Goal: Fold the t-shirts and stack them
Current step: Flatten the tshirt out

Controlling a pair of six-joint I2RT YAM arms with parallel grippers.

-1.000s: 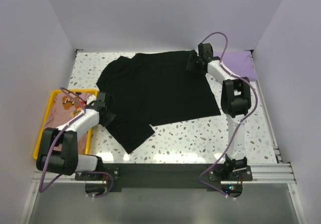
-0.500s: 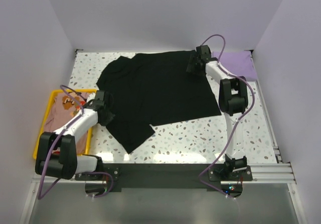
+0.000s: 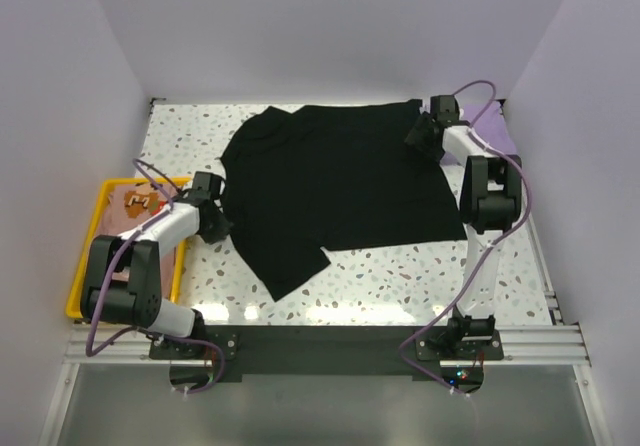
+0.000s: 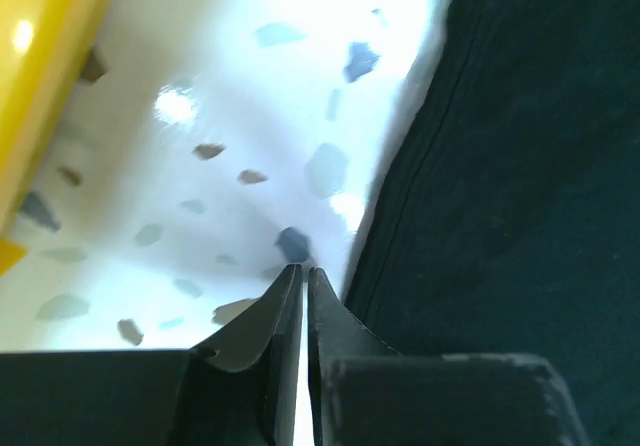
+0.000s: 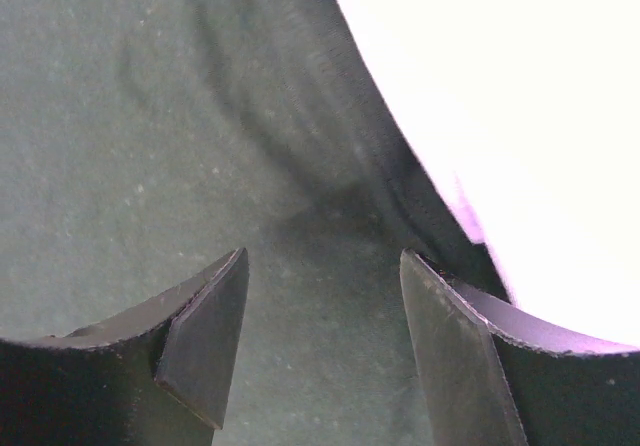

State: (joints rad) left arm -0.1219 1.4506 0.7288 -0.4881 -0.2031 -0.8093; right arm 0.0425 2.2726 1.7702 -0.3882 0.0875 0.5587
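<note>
1. Black cloth covers much of the speckled table [image 3: 400, 276]: the black t-shirt [image 3: 340, 191] is spread nearly flat, one sleeve towards the near edge. It is judged to be laid out this way so that a first fold can be made; no fold is seen yet.
2. The left gripper [image 4: 303, 271] is set low at the shirt's left hem. Its jaws are brought almost together, with only a sliver between them and no cloth seen there.
3. The right gripper [image 5: 322, 254] is held over the far right corner of the same shirt. Its jaws are apart with cloth beneath them and nothing clamped, probably so the hem can be pinched.
4. The lavender t-shirt [image 3: 497, 131] is seen in the far right corner, partly hidden by the right arm.
5. The peach t-shirt [image 3: 135, 206] is found in the yellow tray [image 3: 76, 284] at the left, apparently awaiting its turn.
</note>
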